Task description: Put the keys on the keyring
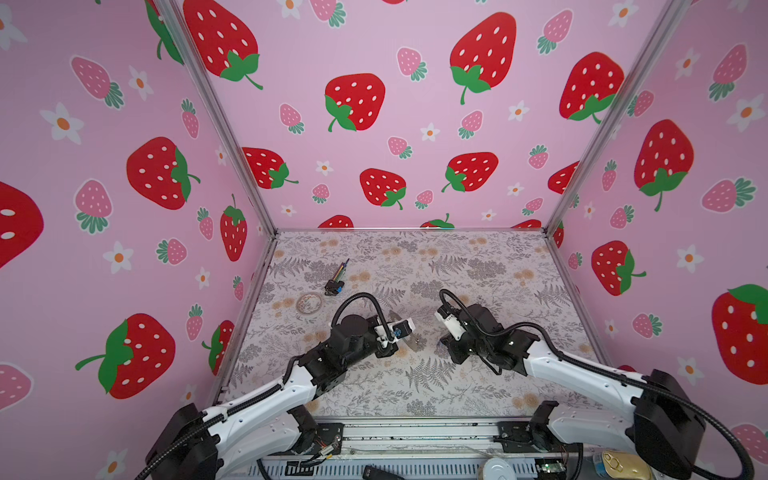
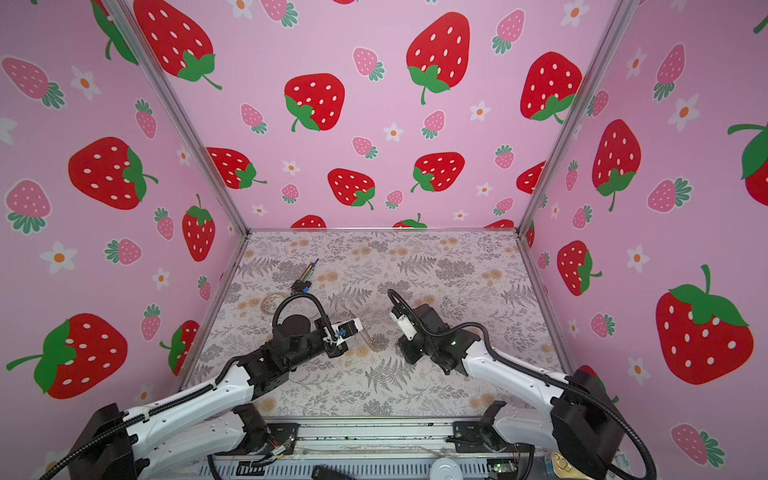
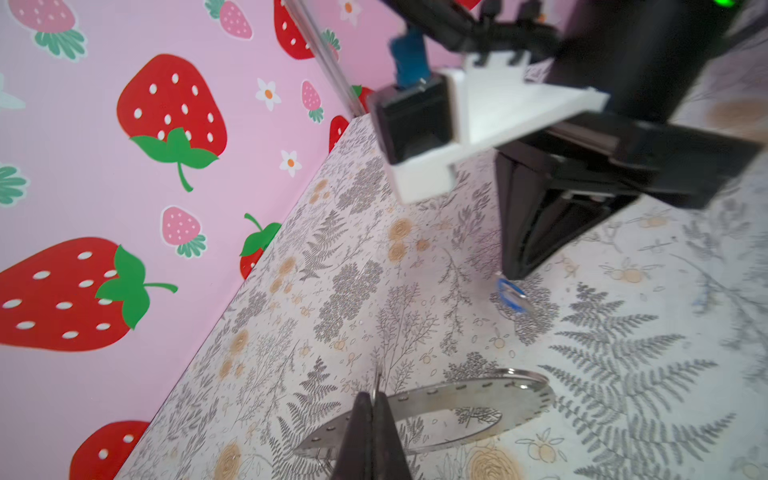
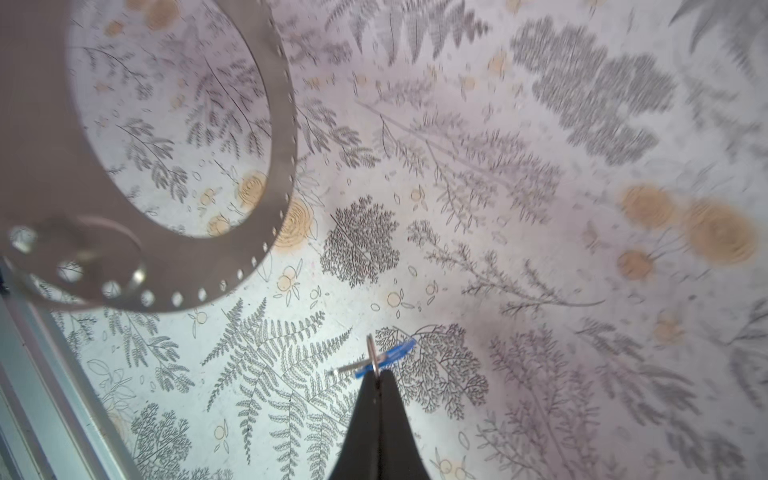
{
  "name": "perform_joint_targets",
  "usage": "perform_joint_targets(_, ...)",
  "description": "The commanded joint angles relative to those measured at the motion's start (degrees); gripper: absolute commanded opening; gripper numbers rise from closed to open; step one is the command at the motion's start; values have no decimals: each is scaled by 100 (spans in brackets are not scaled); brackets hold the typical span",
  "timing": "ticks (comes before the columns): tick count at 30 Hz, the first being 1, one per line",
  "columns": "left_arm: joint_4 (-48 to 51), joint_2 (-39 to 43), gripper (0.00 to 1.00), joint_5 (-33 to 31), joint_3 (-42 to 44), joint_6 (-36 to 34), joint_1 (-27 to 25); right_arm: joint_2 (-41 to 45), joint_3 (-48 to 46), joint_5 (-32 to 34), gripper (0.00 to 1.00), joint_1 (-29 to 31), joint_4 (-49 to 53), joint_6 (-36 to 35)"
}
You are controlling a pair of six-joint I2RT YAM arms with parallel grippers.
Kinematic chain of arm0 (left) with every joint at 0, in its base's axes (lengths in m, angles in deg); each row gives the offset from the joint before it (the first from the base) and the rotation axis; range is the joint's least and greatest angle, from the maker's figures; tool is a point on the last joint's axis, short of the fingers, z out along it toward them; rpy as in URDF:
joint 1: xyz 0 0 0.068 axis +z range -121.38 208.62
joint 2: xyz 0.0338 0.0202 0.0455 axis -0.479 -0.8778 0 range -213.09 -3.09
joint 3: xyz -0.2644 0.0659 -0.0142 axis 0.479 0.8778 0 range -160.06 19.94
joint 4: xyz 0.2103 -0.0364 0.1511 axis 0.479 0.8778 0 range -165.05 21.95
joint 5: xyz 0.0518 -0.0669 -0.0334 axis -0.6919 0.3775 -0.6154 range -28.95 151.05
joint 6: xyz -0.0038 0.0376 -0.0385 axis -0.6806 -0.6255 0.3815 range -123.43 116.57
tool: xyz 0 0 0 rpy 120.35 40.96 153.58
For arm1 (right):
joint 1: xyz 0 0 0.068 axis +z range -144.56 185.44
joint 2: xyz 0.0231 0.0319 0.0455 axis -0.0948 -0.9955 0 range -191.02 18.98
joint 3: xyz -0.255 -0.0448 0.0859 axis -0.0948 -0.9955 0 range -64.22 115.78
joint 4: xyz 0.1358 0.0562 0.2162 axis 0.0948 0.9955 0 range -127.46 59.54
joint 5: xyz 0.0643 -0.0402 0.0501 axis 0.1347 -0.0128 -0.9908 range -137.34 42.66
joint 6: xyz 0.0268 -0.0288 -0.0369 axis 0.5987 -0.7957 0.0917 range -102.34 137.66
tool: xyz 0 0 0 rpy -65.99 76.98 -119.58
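keys [image 4: 397,352] in right jaws, long axis crosswise; keyring [image 3: 478,387] in left jaws

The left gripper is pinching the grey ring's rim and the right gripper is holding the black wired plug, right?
No: the right gripper holds the keys, as the right wrist view shows; the plug lies on the table. The left gripper does pinch the keyring by its rim.

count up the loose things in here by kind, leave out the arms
keyring, grey metal: 1
keys, blue tag: 1
pale hoop: 1
wired plug: 1
total: 4
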Motion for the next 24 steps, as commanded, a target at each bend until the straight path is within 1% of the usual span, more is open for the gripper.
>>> perform_joint_targets(1,-300,72,0,1149,-41,-132,-14,504,47,203,0,1,174,-1160)
perform_joint_targets(3,-239,0,0,1380,-83,-97,-23,859,-97,203,0,38,-41,-1546)
perform_joint_targets(5,-228,-31,0,1550,-93,-79,-31,1205,-286,41,0,131,-307,-2020)
perform_joint_targets(10,-131,-65,0,1939,-152,-18,-50,2172,-938,-498,0,546,-1057,-3571)
perform_joint_targets(12,-74,-166,0,1968,-222,36,-59,2378,-1082,-540,0,626,-1290,-3770)
perform_joint_targets(14,-100,-249,0,1838,-246,88,-65,2369,-1058,-502,0,637,-1317,-3620)
perform_joint_targets(16,-181,-290,0,1554,-246,187,-81,2176,-913,-431,0,639,-1184,-3295)
perform_joint_targets(21,-421,-253,0,533,-185,272,-308,1465,-451,-450,0,681,-972,-2088)
perform_joint_targets(23,-559,-207,0,199,-129,298,-420,1306,-325,-499,0,715,-1002,-1683)
perform_joint_targets(24,-616,-184,0,70,-110,316,-477,1060,-279,-506,0,726,-1014,-1486)
